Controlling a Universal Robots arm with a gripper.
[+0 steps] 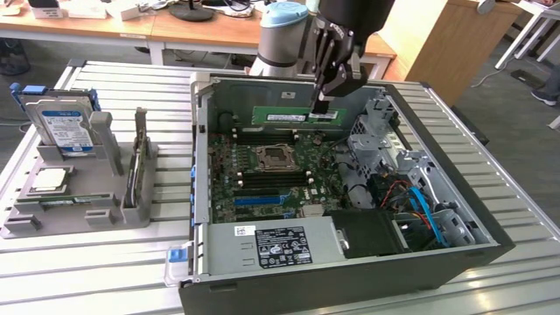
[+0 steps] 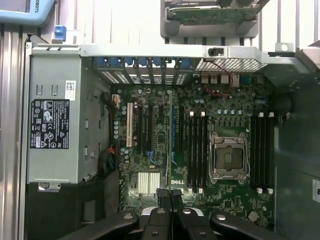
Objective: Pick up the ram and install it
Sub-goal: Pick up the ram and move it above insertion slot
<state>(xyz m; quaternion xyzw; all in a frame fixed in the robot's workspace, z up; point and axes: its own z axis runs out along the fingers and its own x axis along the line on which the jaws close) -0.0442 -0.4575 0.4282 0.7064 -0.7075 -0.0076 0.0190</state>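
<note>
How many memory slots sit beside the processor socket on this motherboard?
8. Four memory slots lie on the processor socket's power supply side, four more on the socket's opposite side. None looks hidden.

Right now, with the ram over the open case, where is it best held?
Along its upper long edge, from above, pinching the flat faces: the ram is on edge, its lower edge free. The gripper is shut on it so, nearer the exterior view's right end.
</note>
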